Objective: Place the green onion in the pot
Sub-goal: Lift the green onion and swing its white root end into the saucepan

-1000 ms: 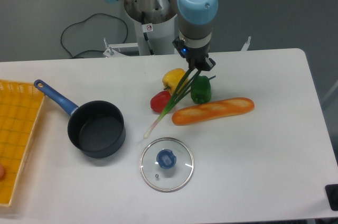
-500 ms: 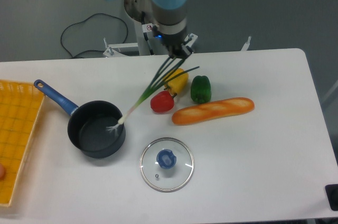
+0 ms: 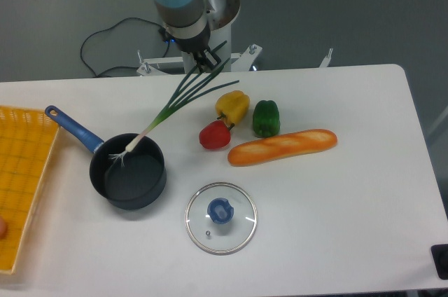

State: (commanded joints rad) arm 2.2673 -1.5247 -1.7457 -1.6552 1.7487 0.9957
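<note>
The green onion (image 3: 168, 110) hangs slanted from my gripper (image 3: 201, 61), which is shut on its dark green leaves. Its white rooted bulb end reaches down over the far rim of the pot (image 3: 128, 171), at the pot's opening. The pot is a dark round saucepan with a blue handle pointing to the upper left, standing at the table's left side. My gripper is above the table's back edge, up and to the right of the pot.
A yellow pepper (image 3: 232, 106), a red pepper (image 3: 215, 135), a green bell pepper (image 3: 266, 118) and a baguette (image 3: 282, 146) lie right of the pot. A glass lid with a blue knob (image 3: 221, 217) lies in front. A yellow basket (image 3: 21, 174) stands at the left edge.
My gripper has moved left with the green onion. The bulb end has swung from beside the baguette to over the pot's opening.
</note>
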